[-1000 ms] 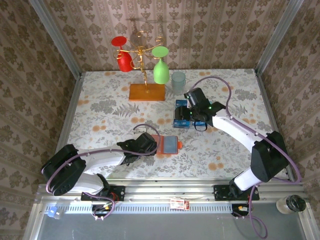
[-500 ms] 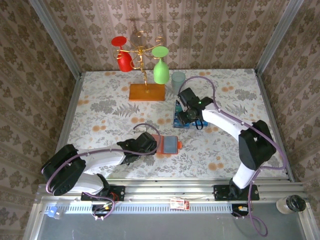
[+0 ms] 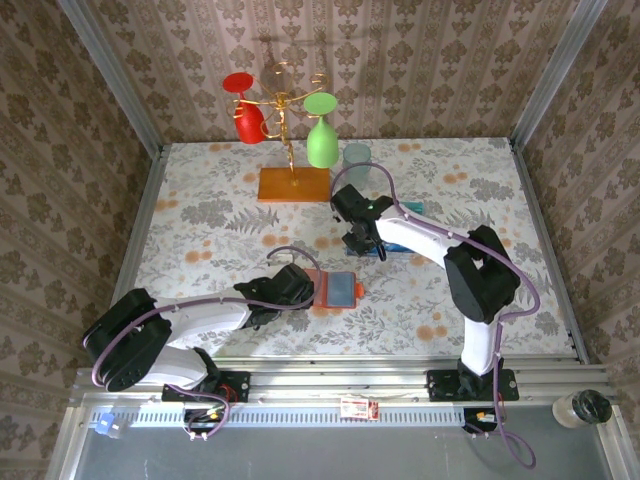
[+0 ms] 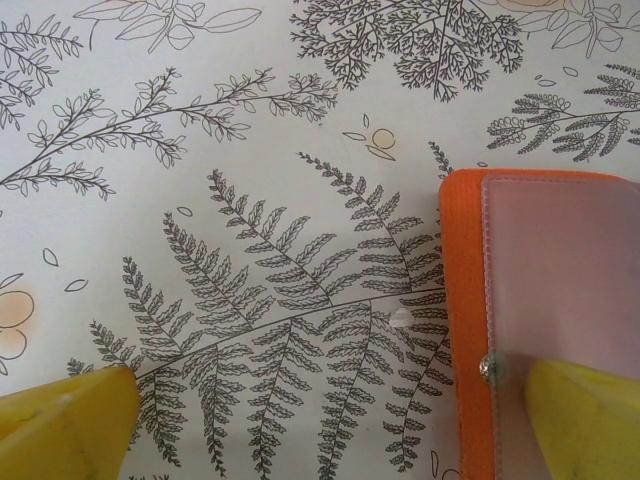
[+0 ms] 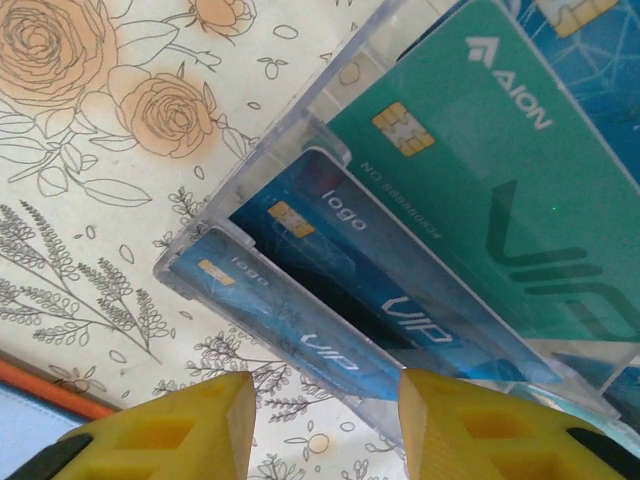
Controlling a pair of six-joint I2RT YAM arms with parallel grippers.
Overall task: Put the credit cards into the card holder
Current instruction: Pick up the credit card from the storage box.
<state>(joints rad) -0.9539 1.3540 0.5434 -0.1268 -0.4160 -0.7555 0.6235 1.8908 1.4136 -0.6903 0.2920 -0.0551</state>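
Card transfer check: nothing gripped.
Right gripper (image 5: 325,400), jaws parted, faces credit cards (image 5: 400,250) at the middle of the surface (image 3: 200,230); left gripper (image 4: 330,410), spread wide, straddles card holder (image 4: 540,270) edge.

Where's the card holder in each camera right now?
Top external: card holder at centre, by the left tool's tip.
Left wrist: card holder at the right edge.
Right wrist: card holder, an orange sliver in the bottom-left corner.
Shared landmark: the floral tablecloth.
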